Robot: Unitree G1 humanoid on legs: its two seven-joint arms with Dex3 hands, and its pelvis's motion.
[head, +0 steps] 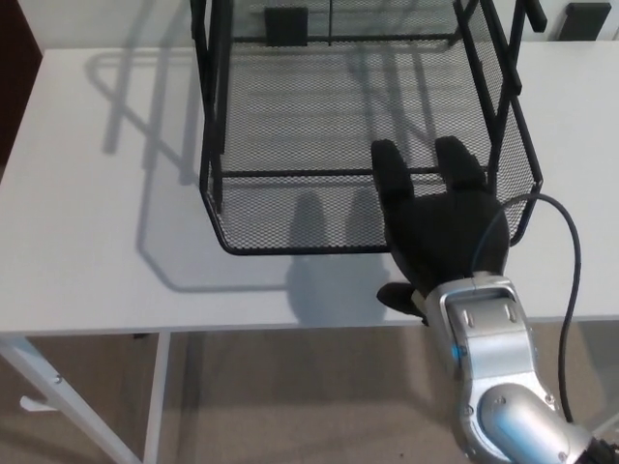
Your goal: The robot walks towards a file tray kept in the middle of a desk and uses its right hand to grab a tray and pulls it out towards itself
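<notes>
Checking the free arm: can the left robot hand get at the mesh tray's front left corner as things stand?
Probably yes, though the left robot hand is out of view. The tray's left corner is clear, with bare desk before it; the right robot hand pulls the right side.

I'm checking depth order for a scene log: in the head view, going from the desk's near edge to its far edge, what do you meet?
Silver forearm → right hand pulling the tray's front → black mesh tray → file tray frame → dark objects at the far edge.
</notes>
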